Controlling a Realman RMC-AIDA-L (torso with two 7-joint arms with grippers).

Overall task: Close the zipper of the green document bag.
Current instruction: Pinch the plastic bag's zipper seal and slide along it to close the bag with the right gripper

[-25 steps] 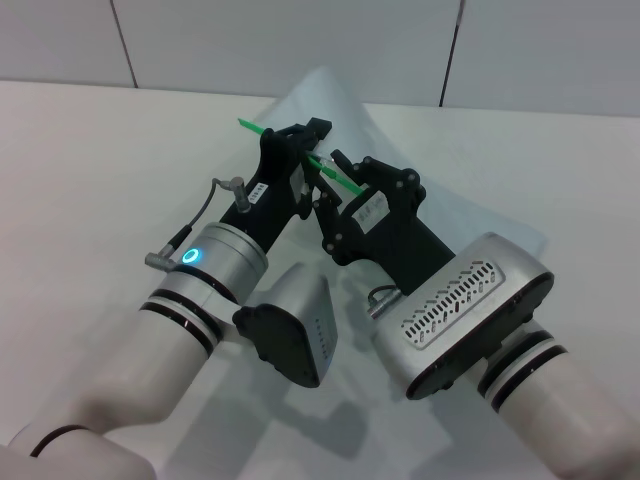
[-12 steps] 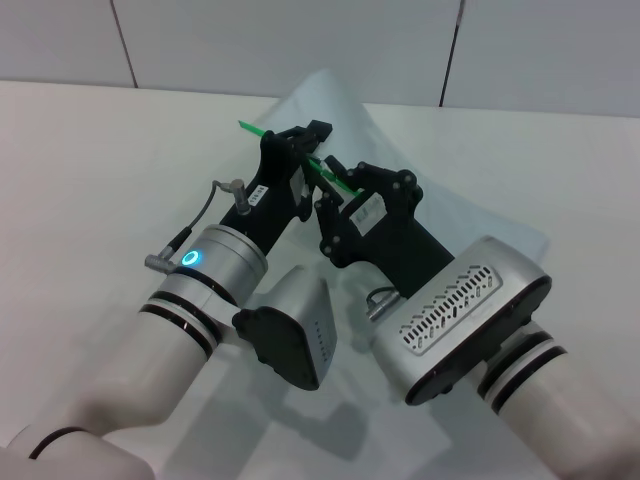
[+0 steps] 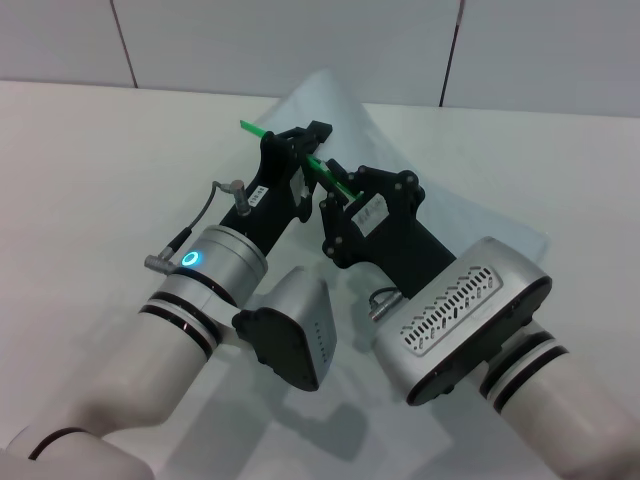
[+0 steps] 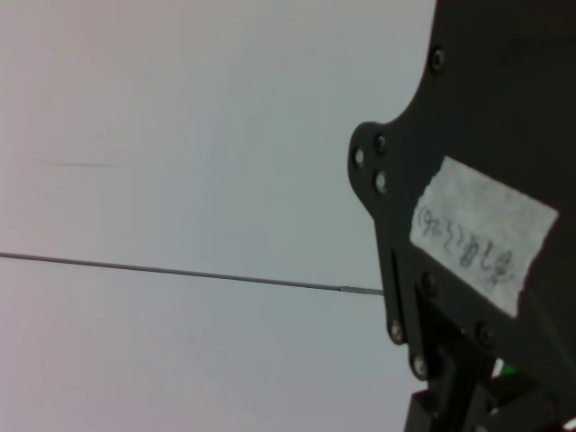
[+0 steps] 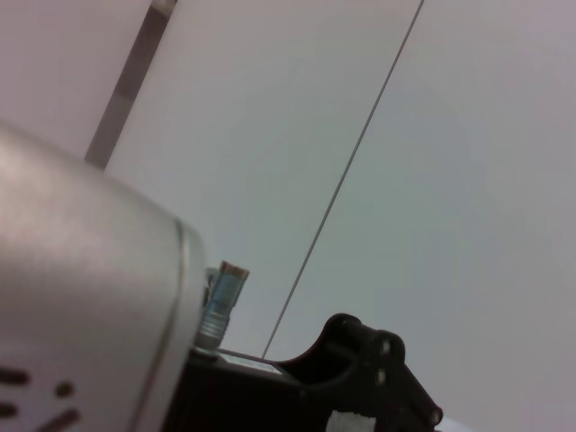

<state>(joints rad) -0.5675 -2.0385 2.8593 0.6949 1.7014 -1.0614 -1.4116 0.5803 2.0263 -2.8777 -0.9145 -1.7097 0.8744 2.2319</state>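
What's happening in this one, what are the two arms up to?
Both arms meet over the green document bag, which lies on the white table with its green-edged side lifted. The left claw is at the zipper, apparently pinching the green strip. The right claw sits just beside it on the same strip, seemingly at the slider. The strip's far end pokes out past the left claw. How far the zip is closed cannot be seen.

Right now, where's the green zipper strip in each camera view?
Head view: zipper runs diagonally at upper centre, along the bag edge, between the left tool and right tool.
Left wrist view: only a green sliver by the black bracket.
Right wrist view: not in it.
Shared landmark: the taped label.
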